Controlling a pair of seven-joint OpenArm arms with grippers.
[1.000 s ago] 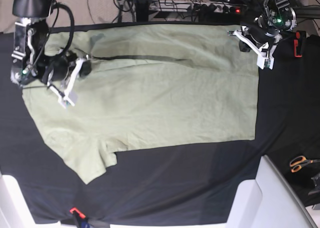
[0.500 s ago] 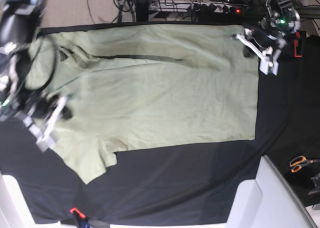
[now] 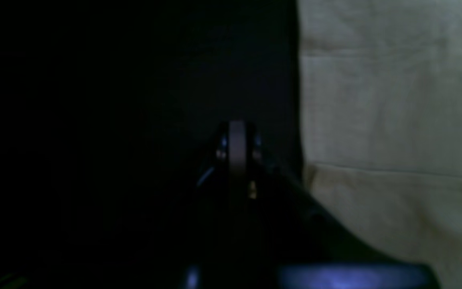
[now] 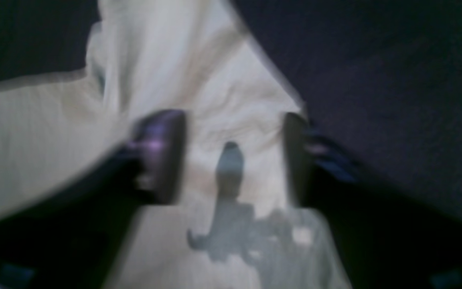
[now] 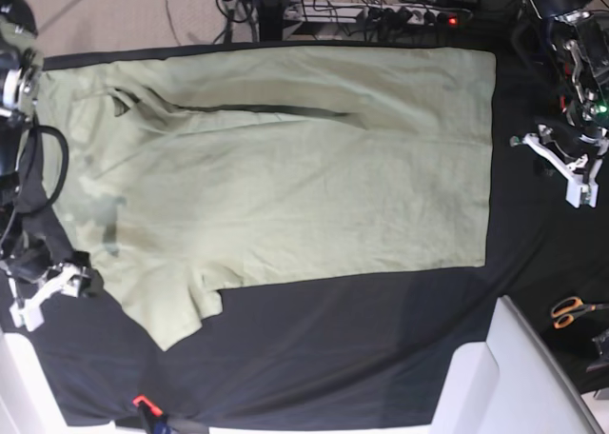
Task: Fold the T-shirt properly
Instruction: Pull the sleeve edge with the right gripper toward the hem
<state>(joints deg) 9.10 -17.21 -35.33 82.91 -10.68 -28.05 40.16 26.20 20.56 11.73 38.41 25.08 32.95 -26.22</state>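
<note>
The pale sage-green T-shirt (image 5: 285,177) lies spread on the black table cloth (image 5: 333,358), collar end at the left and hem at the right. A fold crease runs along its far part. My right gripper (image 5: 43,296) is at the left, by the near sleeve's edge. In the right wrist view it (image 4: 229,156) is open, with sleeve fabric (image 4: 223,100) lying between and below its fingers; the picture is blurred. My left gripper (image 5: 561,167) is off the shirt, over the black cloth to the right of the hem. In the dark left wrist view it (image 3: 237,148) looks shut and empty, with the shirt's edge (image 3: 391,120) at its right.
Orange-handled scissors (image 5: 569,309) lie at the right edge. A white bin (image 5: 514,377) stands at the front right and a white edge (image 5: 19,377) at the front left. A red clip (image 5: 143,402) holds the cloth's front edge. Cables and a power strip (image 5: 400,15) run behind the table.
My right arm has swept from the far sleeve and collar area down to the near sleeve's edge. My left arm has moved off the shirt's far right corner, rightward and nearer.
</note>
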